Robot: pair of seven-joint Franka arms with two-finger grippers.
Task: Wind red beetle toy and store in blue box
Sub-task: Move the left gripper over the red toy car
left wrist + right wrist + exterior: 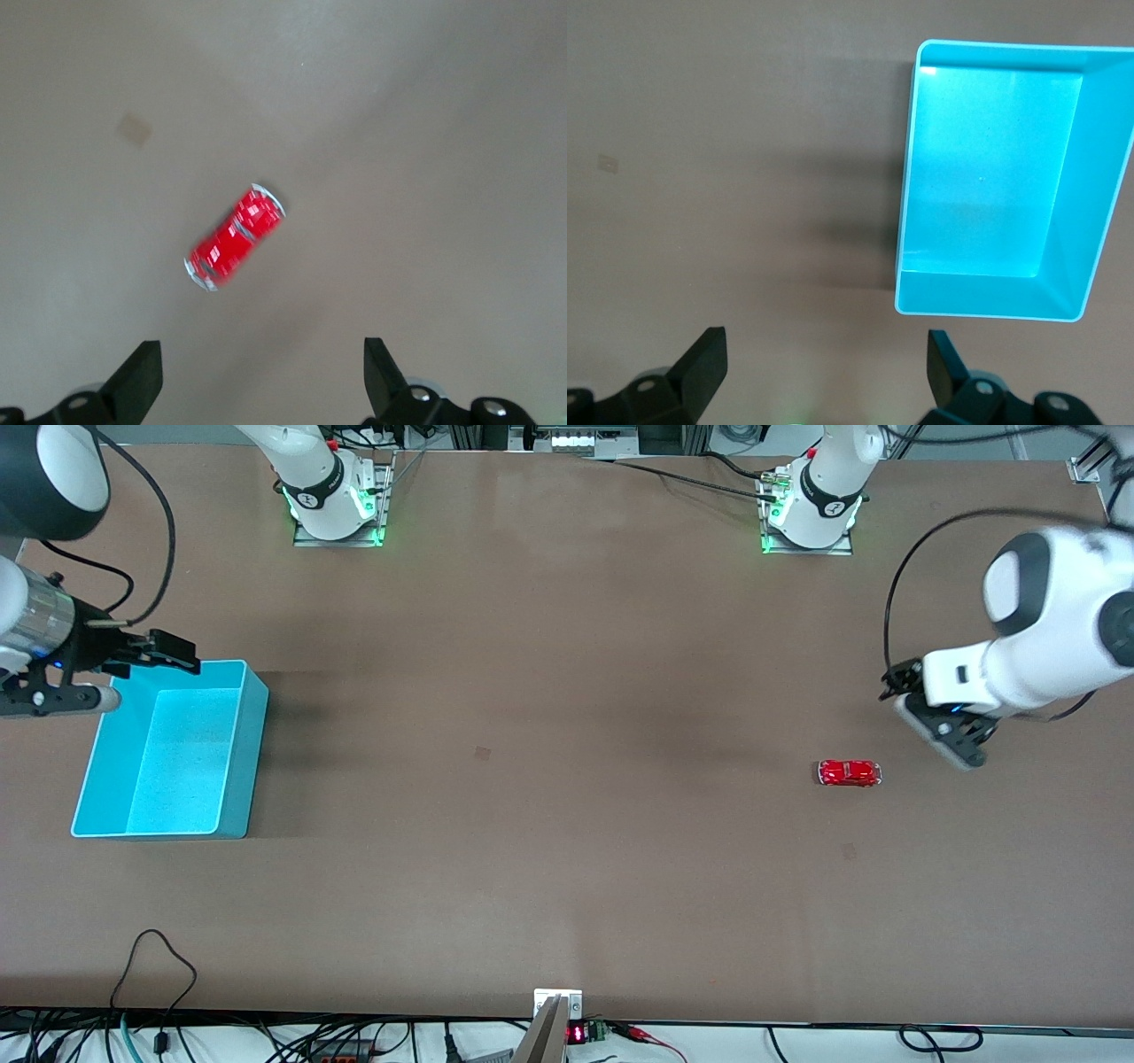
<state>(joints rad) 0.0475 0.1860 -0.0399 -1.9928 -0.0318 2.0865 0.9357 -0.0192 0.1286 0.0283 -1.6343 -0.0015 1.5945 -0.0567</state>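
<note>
A broad brown table (549, 691) is filling nearly the whole front view, its matte top lying evenly lit, with soft shadows falling across the middle. Two metal base plates (341, 531) are glowing green at the edge farthest from the front camera. Black cables (159, 992) are trailing along the nearest edge, where a small red display (576, 1034) is shining. A faint square mark (482, 753) is showing near the table's middle.

No readable text, labels or brands found, only illegible red digits glowing on a small display (576, 1034) at tabletop edge.
</note>
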